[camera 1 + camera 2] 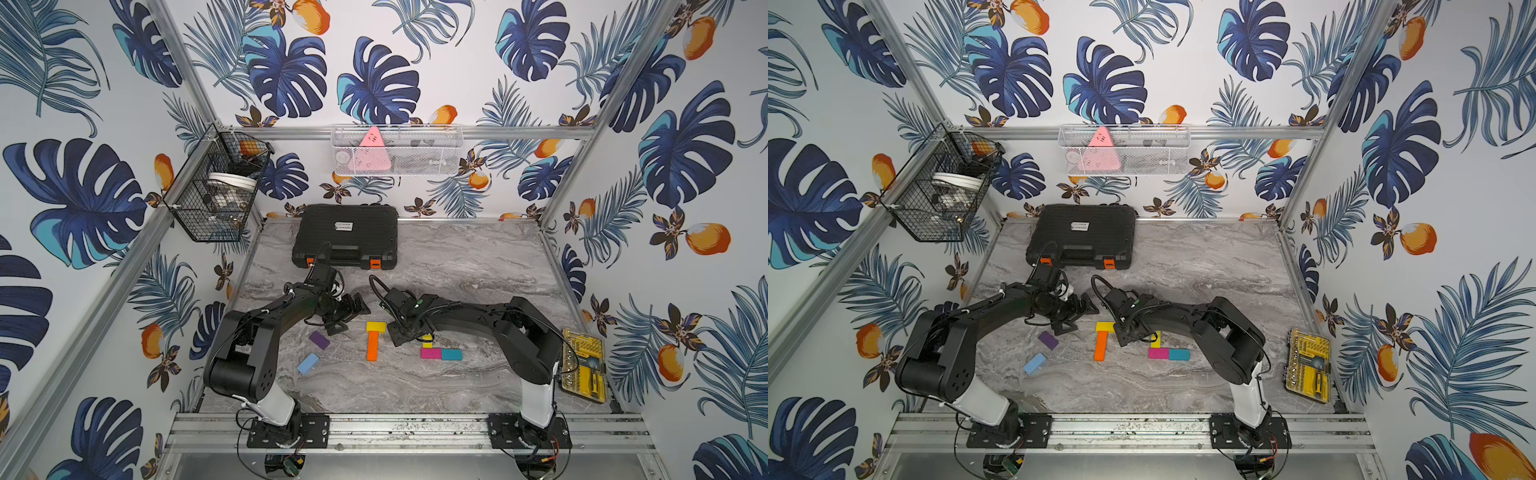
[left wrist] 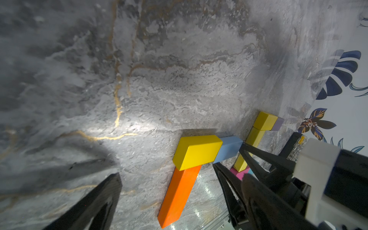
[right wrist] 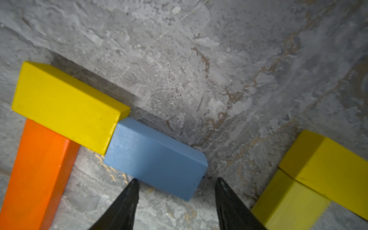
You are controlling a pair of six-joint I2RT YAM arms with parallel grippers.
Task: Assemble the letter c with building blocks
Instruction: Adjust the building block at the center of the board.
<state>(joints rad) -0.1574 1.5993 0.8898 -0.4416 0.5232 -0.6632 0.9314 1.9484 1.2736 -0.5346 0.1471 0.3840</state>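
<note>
An orange block [image 1: 372, 346] lies mid-table with a yellow block [image 1: 375, 327] across its far end. A light blue block [image 3: 157, 159] touches that yellow block's end. My right gripper [image 3: 177, 180] is open just behind the blue block, whose near corner sits between the fingertips [image 3: 133, 187] without being clamped. In both top views this gripper [image 1: 397, 334] covers that block. More yellow blocks [image 3: 326, 169], a magenta block [image 1: 430, 353] and a teal block [image 1: 451, 354] lie to the right. A purple block [image 1: 319, 339] and another light blue block [image 1: 307, 363] lie to the left. My left gripper [image 1: 351, 320] hangs open and empty beside the yellow block.
A big black case [image 1: 345, 237] stands at the back of the table. A yellow bit-set box [image 1: 584, 365] lies by the right arm's base. A black wire basket [image 1: 216, 187] and a white mesh basket [image 1: 397, 151] hang on the walls.
</note>
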